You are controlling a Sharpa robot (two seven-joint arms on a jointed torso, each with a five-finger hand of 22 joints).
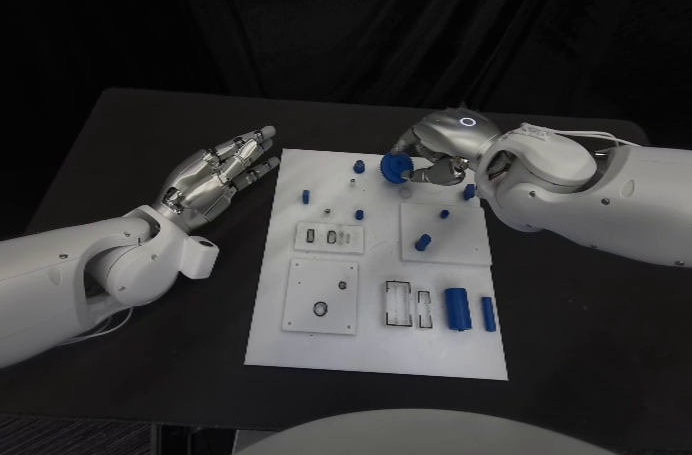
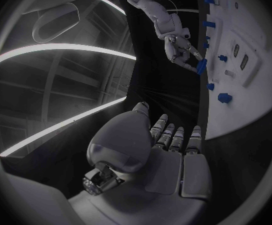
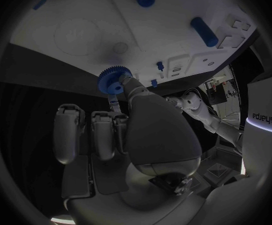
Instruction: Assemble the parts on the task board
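Between my right hand's (image 1: pixel 433 155) fingertips I pinch the blue gear (image 1: pixel 397 166), lifted over the task board (image 1: pixel 375 350) to seat it; my left hand (image 1: pixel 216 175) rests spread, empty.

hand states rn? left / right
Left hand: open, holding nothing, beside the task board.
Right hand: holding a blue gear in its fingers.

Dim scene, bright white board, dark surroundings, fisheye-bent wrist views
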